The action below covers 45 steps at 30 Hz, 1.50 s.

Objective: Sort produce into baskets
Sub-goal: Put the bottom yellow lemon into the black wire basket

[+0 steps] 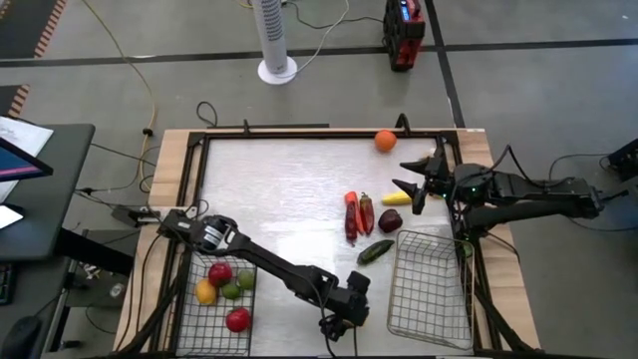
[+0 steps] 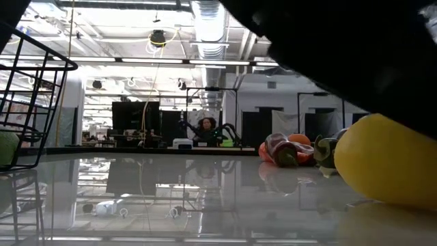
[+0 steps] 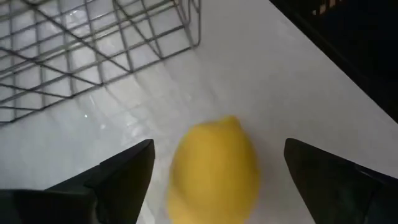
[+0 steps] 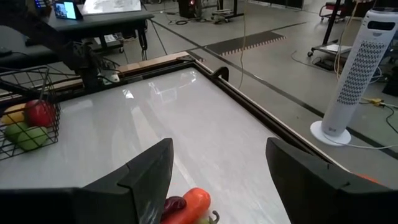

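- Table: two baskets stand along its near edge, the left basket at the left corner, the right basket toward the right.
- Left basket: holds two apples, a lemon and limes.
- Between the baskets, at the near edge: the left gripper, fingers either side of a second lemon lying on the table.
- Behind the right basket: cucumber, plum, peppers and carrot, close together.
- Right gripper: over the corn, just behind the plum.
- Orange: at the far edge, apart from the cluster.
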Tool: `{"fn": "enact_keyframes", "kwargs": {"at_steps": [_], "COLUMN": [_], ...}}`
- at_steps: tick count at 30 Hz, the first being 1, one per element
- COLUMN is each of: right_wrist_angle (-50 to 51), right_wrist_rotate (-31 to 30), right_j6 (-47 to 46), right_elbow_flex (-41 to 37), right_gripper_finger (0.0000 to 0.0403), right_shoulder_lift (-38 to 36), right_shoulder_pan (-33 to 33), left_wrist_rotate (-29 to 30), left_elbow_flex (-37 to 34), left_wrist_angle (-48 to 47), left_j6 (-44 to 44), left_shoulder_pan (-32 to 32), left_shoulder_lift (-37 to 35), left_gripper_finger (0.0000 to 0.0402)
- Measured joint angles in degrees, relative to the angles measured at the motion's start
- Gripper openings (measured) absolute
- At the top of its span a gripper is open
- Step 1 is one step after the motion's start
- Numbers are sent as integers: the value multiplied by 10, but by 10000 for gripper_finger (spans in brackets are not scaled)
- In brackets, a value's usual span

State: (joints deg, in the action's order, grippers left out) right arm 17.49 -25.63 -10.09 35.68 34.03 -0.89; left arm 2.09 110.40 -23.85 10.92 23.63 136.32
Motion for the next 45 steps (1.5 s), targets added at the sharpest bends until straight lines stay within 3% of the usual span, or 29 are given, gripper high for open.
{"fn": "enact_keyframes", "kwargs": {"at_steps": [13,18,23,29,34,37,45], "right_wrist_angle": [0,2,5,4,6,7,6], "right_wrist_rotate": [0,0,0,0,0,0,0], "right_j6": [0,0,0,-1,-4,-5,-6], "right_elbow_flex": [0,0,0,0,0,0,0], "right_gripper_finger": [286,285,285,285,286,286,286], "right_shoulder_lift": [0,0,0,0,0,0,0], "right_shoulder_pan": [0,0,0,1,2,2,2], "left_wrist_rotate": [28,51,44,-14,-11,22,199], "left_elbow_flex": [-1,-1,-1,-1,-1,-1,-3], "left_wrist_angle": [-19,-96,-219,-386,-515,-565,-663], "left_j6": [-9,-13,-72,-199,-331,-399,-554], "left_shoulder_pan": [-2,-3,-3,16,54,90,187], "left_shoulder_lift": [6,-24,-82,-164,-226,-261,-323], "left_gripper_finger": [206,201,205,205,205,206,206]}}
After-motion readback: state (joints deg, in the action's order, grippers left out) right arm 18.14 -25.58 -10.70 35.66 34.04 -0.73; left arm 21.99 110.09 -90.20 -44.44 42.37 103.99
